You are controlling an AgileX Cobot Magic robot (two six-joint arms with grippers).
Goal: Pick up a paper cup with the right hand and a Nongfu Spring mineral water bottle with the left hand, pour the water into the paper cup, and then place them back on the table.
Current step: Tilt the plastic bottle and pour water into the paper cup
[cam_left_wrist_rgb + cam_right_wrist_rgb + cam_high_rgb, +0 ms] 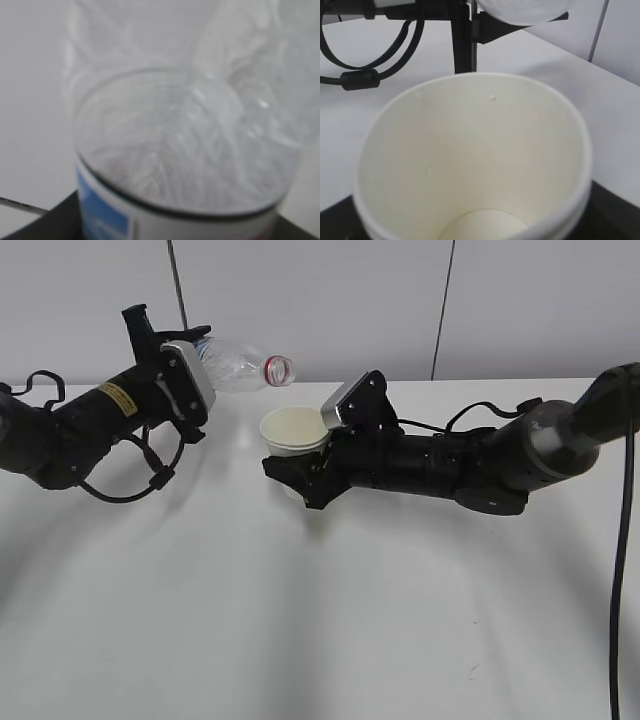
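- upper left of the frame: left hand (185,365) grips the bottle (238,368), tipped sideways — mouth near the cup (294,430).
- centre: right hand (300,475) clamps the cup, lifted.
- pouring step — next, tilt further over the rim.

Bottle (238,368) tipped sideways in left hand (172,365), mouth just left of cup (293,432) (in right hand (300,475)), both above desk (300,620).
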